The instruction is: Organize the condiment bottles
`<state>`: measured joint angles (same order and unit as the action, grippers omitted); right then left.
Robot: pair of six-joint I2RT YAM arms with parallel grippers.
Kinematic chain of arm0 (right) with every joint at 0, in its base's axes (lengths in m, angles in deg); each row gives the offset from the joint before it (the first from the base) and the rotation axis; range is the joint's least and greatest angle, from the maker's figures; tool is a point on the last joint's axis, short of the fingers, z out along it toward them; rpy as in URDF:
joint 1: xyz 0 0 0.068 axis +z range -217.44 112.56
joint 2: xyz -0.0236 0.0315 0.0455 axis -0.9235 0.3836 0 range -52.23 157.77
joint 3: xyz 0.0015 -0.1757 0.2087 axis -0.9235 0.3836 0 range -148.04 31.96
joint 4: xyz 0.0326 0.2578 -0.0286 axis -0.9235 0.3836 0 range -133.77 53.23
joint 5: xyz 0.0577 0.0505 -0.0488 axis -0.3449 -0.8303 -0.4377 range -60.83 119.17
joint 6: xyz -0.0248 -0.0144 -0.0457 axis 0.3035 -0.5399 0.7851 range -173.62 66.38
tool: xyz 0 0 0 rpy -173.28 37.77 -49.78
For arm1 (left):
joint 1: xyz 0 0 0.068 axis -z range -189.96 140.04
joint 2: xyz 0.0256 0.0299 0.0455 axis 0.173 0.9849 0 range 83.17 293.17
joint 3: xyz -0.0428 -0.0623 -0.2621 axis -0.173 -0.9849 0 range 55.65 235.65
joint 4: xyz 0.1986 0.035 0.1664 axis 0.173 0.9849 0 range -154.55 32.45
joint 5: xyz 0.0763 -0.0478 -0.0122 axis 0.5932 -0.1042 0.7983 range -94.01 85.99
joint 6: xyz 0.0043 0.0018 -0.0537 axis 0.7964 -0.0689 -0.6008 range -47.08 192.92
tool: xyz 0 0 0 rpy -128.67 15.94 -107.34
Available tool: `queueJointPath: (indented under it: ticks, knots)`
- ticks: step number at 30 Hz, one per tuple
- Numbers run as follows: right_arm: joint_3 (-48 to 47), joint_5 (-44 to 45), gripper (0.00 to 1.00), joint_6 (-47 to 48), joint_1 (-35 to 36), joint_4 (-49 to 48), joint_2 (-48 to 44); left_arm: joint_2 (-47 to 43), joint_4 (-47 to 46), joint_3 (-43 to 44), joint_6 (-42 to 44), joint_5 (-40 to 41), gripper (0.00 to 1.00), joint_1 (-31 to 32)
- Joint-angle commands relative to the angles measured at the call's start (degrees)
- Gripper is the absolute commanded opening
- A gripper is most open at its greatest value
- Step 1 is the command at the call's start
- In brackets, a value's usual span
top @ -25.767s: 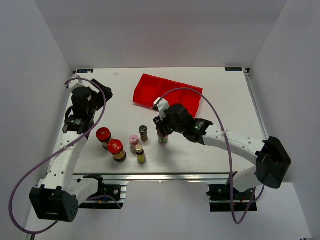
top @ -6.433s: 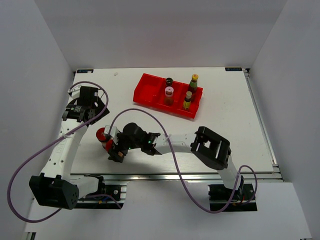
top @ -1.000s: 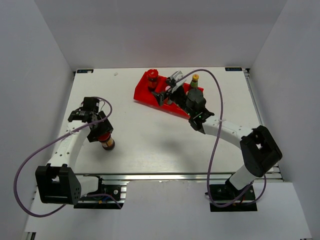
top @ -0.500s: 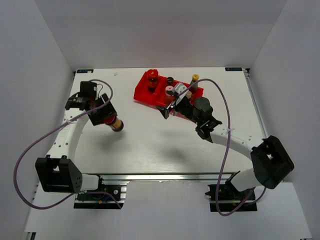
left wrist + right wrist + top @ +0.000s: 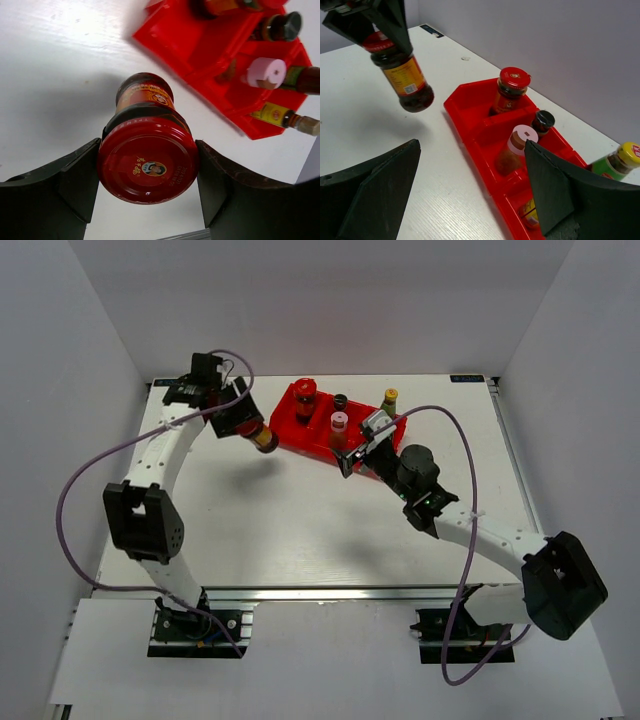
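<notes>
Jar (image 5: 147,160): red-lidded, tilted in mid-air, just beside the tray's (image 5: 288,425) left end.
Left gripper (image 5: 147,170): clamped on that jar's lid end.
Done: second jar (image 5: 511,92) and four slim bottles (image 5: 520,142) stand in the tray.
Left: seating the held jar.
Right gripper (image 5: 360,445): jaws apart, empty, at the tray's near side; not blocking.

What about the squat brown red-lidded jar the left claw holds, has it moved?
Yes. The jar in the left gripper has gone back and right, nearing the red plastic tray.
</notes>
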<state>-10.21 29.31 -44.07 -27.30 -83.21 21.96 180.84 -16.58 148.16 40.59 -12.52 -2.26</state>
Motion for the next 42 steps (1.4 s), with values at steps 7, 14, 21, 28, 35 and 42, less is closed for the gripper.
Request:
queueJointPath:
  ticks: [7, 14, 21, 28, 35, 42]
  knots:
    - [5.6, 6.2, 0.89, -0.2, -0.1, -1.2, -6.6, 10.9, -1.4, 23.5, 2.3, 3.4, 0.18, 5.7]
    - [8.4, 10.9, 0.89, -0.4, -0.2, 0.9, -11.1, 17.4, -2.1, 31.5, 3.9, 3.8, 0.19, 7.5]
    - [9.2, 12.4, 0.89, -0.7, -0.2, 2.3, -12.9, 20.5, -5.4, 32.7, 4.7, 3.1, 0.22, 8.1]
    - [10.4, 13.5, 0.89, -1.3, -0.2, 3.1, -13.8, 24.7, -5.7, 34.4, 5.5, 5.5, 0.22, 8.9]
    - [9.8, 13.4, 0.89, -1.5, -0.2, 3.7, -12.4, 25.7, -8.3, 33.3, 5.6, 5.6, 0.21, 9.5]
    - [9.7, 13.7, 0.89, -1.5, -0.2, 3.8, -11.6, 28.0, -7.6, 34.3, 6.2, 5.9, 0.3, 9.7]
